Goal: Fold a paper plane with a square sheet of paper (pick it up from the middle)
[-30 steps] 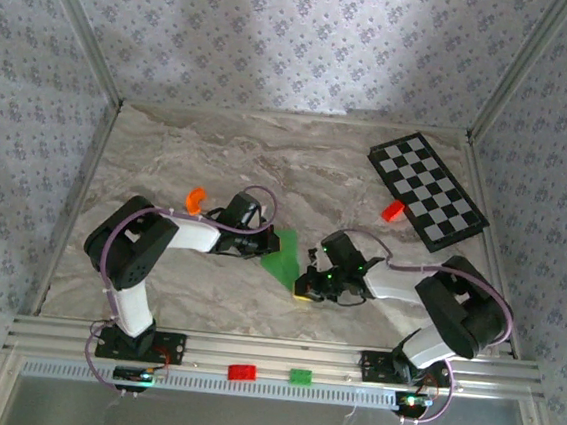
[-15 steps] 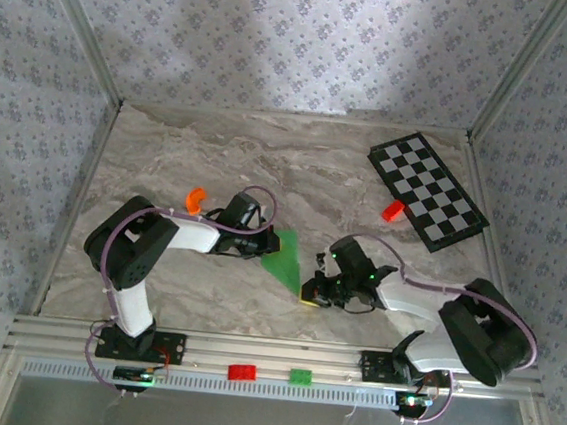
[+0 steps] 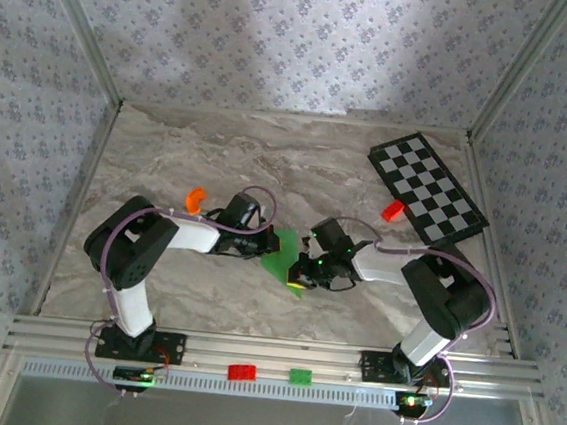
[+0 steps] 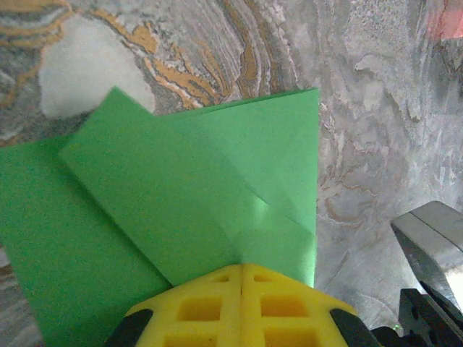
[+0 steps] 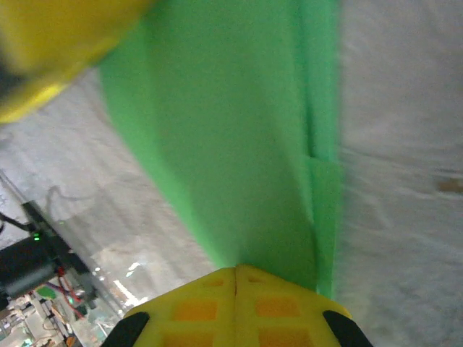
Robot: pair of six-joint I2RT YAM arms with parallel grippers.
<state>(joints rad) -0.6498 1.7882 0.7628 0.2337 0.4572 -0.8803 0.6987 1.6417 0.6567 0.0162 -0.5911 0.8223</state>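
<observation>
Top external view: a thin, bright green paper sheet [image 3: 282, 253], folded into layered triangular flaps, lies mid-table on the marble-patterned tabletop [image 3: 219, 156]. The left gripper [image 3: 264, 247] and right gripper [image 3: 300, 282] are both fully closed, yellow tips resting on it.

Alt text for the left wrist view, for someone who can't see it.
Bright green paper, folded into overlapping triangular flaps, lies on a marbled tabletop. The left hand, its yellow fingers shut together, meets the paper's near edge.
</observation>
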